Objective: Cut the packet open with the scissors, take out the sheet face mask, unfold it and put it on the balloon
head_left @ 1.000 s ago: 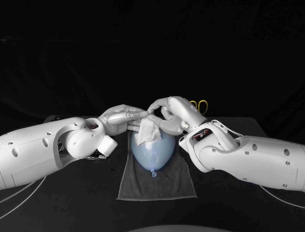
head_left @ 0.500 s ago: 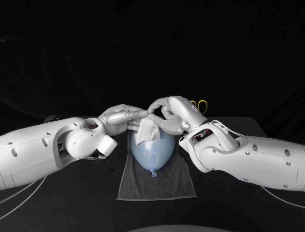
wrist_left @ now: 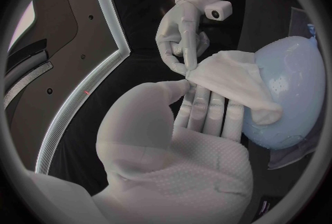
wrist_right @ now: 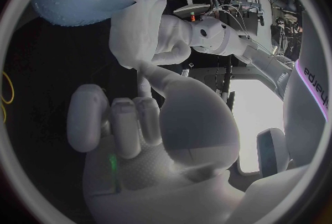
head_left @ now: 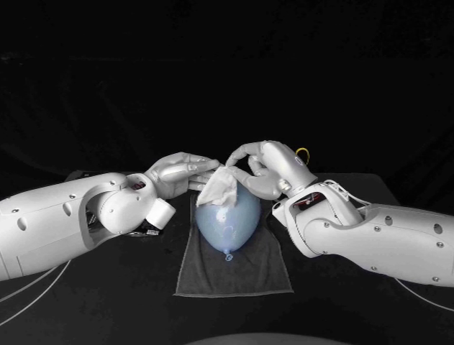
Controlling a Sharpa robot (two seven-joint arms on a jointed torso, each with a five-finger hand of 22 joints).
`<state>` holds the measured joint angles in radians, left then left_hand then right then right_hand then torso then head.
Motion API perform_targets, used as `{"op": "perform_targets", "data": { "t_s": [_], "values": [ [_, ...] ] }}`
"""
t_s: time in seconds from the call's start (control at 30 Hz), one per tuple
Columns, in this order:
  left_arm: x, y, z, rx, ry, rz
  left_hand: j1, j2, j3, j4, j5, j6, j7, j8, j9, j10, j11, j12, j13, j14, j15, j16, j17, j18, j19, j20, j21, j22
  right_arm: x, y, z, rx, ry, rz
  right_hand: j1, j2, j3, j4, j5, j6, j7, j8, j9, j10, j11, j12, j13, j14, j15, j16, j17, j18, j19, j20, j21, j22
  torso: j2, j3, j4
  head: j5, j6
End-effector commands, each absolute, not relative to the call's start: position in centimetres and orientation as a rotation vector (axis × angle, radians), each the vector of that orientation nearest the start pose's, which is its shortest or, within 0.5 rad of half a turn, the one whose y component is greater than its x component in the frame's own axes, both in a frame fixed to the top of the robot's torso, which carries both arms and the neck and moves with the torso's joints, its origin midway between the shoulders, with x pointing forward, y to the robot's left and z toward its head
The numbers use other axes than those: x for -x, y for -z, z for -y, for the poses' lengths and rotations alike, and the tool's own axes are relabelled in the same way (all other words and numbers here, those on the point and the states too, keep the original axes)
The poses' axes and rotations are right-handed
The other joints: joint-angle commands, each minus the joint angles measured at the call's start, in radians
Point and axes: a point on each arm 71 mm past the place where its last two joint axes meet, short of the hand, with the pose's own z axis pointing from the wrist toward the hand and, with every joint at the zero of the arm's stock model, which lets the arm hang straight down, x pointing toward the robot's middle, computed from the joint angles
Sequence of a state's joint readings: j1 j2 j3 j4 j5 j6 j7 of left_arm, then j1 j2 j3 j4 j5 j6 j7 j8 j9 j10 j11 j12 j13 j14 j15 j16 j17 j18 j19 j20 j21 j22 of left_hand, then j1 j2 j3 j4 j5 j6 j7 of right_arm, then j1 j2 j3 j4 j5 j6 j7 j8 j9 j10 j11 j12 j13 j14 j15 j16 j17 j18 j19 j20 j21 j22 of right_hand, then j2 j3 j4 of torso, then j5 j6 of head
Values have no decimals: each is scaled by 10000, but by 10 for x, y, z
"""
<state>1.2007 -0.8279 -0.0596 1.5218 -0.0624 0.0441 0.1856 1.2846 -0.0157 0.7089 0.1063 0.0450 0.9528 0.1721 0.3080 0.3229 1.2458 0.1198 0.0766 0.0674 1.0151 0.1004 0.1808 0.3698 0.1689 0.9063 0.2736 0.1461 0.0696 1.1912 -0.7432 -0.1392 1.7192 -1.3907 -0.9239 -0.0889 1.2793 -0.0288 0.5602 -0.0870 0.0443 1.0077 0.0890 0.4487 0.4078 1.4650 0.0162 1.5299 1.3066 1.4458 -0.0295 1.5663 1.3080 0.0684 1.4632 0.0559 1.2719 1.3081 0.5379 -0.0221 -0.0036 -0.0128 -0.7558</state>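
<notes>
White sheet mask (head_left: 222,188) drapes the blue balloon (head_left: 227,224), left robot hand (head_left: 181,173) and right robot hand (head_left: 265,165) each pinching its top edge.

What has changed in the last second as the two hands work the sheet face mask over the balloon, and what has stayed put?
The right hand has shifted slightly away from the left hand, drawing the top of the sheet face mask up into a point. Both hands keep their hold on the mask, which still drapes the far end of the balloon. The balloon stays on the grey cloth.
</notes>
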Motion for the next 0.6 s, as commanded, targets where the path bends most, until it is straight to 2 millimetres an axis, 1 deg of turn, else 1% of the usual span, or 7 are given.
{"op": "perform_targets", "data": {
  "t_s": [0.03, 0.2, 0.3, 0.4, 0.53, 0.57, 0.6],
  "values": [
    [-474, 193, -180, 10415, 17387, -18022, 83, -29, 45, 45, 48, 63, -34, 75, -2, 93, -21, 41, 10, 96, 13, 43, 17, 173, 121, -15, 72, 15, -421, 165, 118, -750, -9836, -11824, -68, 76, 61, -4, 44, 7, -53, 75, 152, 789, -83, 60, 2266, 1250, -245, 45, 2628, -117, 130, -27, 75, 1877, 1, -2, 0, 11, -13],
    [-475, 193, -181, 10508, 17170, -17853, 191, -65, 248, -32, 52, 141, -54, 214, 56, 255, -70, 95, 19, 227, -43, 105, 58, 173, 246, -83, 135, 30, -421, 165, 119, -744, -9850, -11828, -73, 75, 85, -15, 44, 1, -58, 108, 165, 795, -88, 66, 2274, 1250, -250, 45, 2628, -118, 133, -31, 84, 1878, 2, -1, 0, 28, -6],
    [-475, 194, -181, 10538, 17094, -17809, 159, -191, 603, -83, 50, 216, -52, 420, 135, 432, -106, 186, 29, 381, -91, 187, 110, 167, 388, -164, 213, 43, -421, 165, 120, -749, -9858, -11833, -73, 75, 85, -15, 44, 1, -58, 108, 165, 795, -88, 66, 2274, 1250, -250, 45, 2628, -118, 133, -31, 84, 1878, -3, -4, 1, 43, -8],
    [-474, 194, -180, 10526, 17187, -17954, 88, -229, 715, -59, 52, 190, -33, 475, 154, 455, -98, 203, 26, 397, -92, 198, 122, 162, 410, -177, 224, 40, -421, 165, 120, -747, -9886, -11826, -79, 75, 103, -21, 44, -4, -60, 132, 174, 792, -91, 62, 2270, 1250, -253, 45, 2628, -119, 135, -35, 90, 1880, -2, -5, 1, 36, 3],
    [-472, 195, -177, 10458, 17409, -18309, -295, -253, 717, 242, 42, -19, 96, 493, 154, 311, 17, 128, -4, 251, -4, 121, 109, 144, 318, -120, 155, -3, -421, 165, 120, -744, -9929, -11798, -79, 75, 103, -21, 44, -4, -60, 132, 174, 792, -91, 62, 2270, 1250, -253, 45, 2628, -119, 135, -35, 90, 1880, -1, -9, 5, 29, -1],
    [-471, 195, -176, 10418, 17469, -18418, -486, -342, 578, 391, 33, -67, 124, 497, 154, 263, 49, 105, -7, 197, 25, 95, 104, 141, 277, -92, 123, -15, -421, 164, 120, -745, -9942, -11785, -82, 76, 111, -23, 42, -8, -60, 142, 177, 797, -92, 69, 2277, 1250, -254, 45, 2628, -117, 131, -36, 80, 1877, 0, -9, 6, 36, -1],
    [-470, 195, -175, 10350, 17509, -18531, -675, -496, 378, 513, 29, -101, 144, 511, 159, 230, 73, 91, -6, 158, 45, 77, 102, 143, 247, -68, 97, -23, -421, 164, 120, -748, -9955, -11773, -82, 76, 111, -23, 42, -8, -60, 142, 177, 797, -92, 69, 2277, 1250, -254, 45, 2628, -117, 131, -36, 80, 1877, 1, -7, 6, 37, 1]
  ]
}}
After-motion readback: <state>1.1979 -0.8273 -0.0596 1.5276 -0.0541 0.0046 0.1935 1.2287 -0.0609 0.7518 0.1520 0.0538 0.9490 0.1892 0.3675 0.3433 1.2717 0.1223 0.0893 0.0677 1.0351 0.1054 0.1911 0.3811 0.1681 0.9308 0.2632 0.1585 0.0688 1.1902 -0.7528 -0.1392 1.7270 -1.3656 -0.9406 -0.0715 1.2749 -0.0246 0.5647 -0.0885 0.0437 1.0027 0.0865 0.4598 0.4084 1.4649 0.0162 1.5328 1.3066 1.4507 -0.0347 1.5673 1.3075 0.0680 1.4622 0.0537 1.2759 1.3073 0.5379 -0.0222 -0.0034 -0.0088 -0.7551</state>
